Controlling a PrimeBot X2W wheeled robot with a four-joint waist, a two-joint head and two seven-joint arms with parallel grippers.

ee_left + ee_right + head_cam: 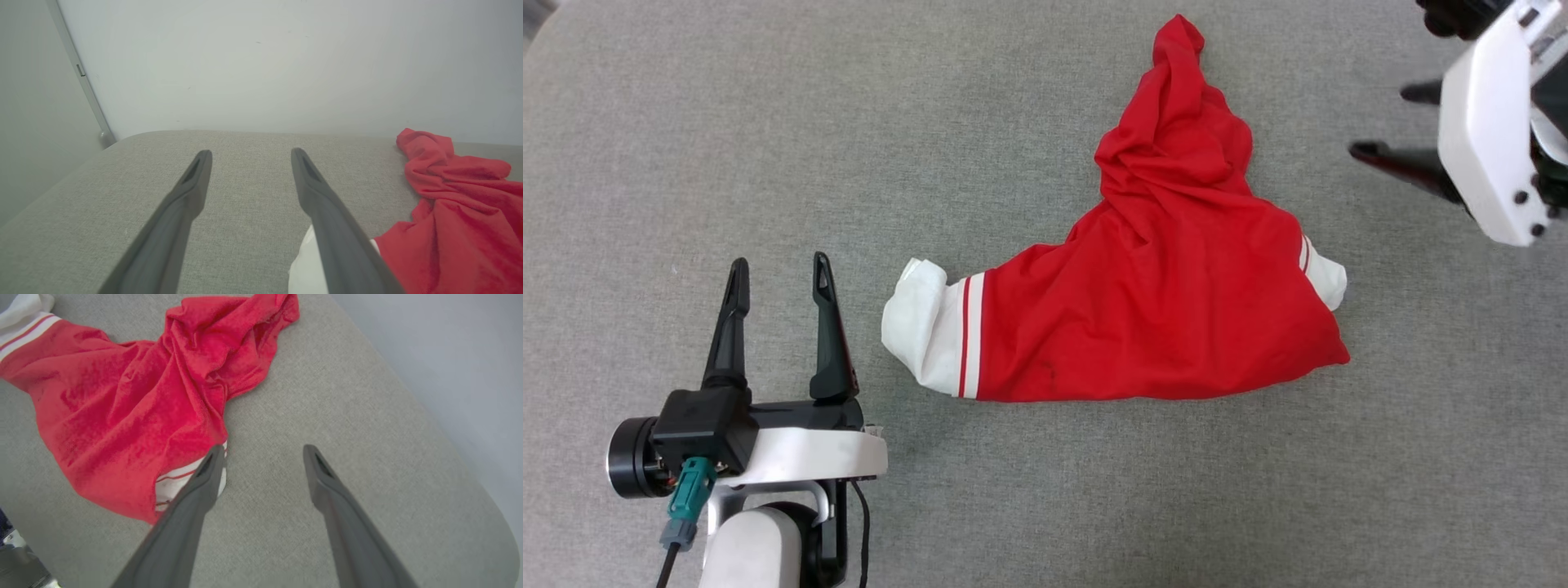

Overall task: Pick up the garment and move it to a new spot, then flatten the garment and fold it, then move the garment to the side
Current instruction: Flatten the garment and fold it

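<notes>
The red jersey T-shirt [1168, 310] lies crumpled in the middle of the bench [768, 122], in no container, straight on the grey cloth. Its far end is wrung into a twisted peak [1176, 49]. 1 white sleeve [923, 327] points at the left jaws, and the other sleeve [1327, 278] is half tucked under. Both sets of jaws stand wide and empty, the left just beside the near sleeve and the right off the jersey's right side. Pinching the peak, or only 1 layer, would likely tighten the twist rather than spread it. A lopsided pull could bunch the shirt further.
</notes>
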